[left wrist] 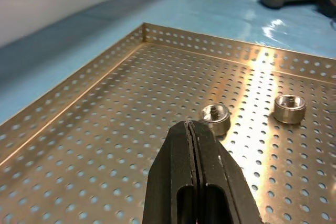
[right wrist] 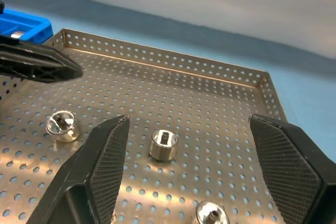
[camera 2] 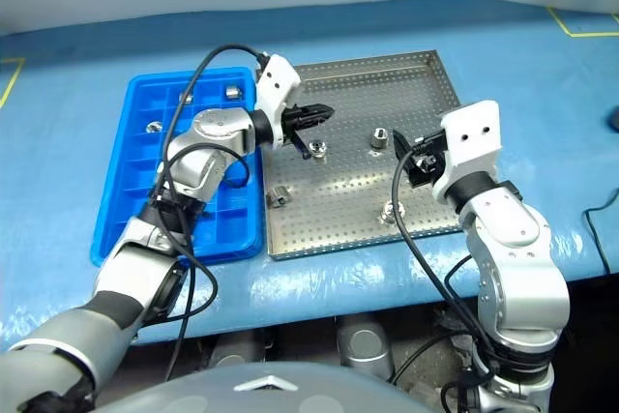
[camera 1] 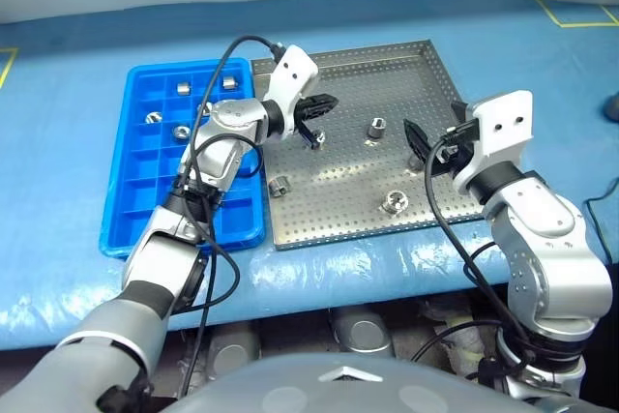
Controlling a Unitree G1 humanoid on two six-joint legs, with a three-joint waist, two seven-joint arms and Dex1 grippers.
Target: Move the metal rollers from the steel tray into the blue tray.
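Left claw (camera 1: 319,106) pinched fully shut and empty, hovering over the left-centre of the steel tray (camera 1: 435,60), tips aimed toward the tray's far right corner. Nearest roller (camera 1: 316,138) just beyond and below those tips, upright, hollow end up; a second upright roller (camera 1: 376,128) a little further toward the tray's right edge. Right claw (camera 1: 418,145) spread wide, empty, near the tray's right edge, level, with that second roller framed between its fingers (right wrist: 102,161) but apart from both. Left arm judged nearer the first roller, right arm nearer the second; shut left claw needing to part before any grasp.

Steel tray contents: five metal rollers in all, namely the two above, a third (camera 1: 393,202) upright near the near edge right of centre, a fourth (camera 1: 280,186) lying on its side close to the left rim, long axis roughly across the tray, a fifth under the right claw's fingers.

Blue tray (camera 1: 135,181) flush along the steel tray's left rim on the table (camera 1: 77,65); at least four rollers already in single compartments at its far end (camera 1: 182,89), near rows unfilled
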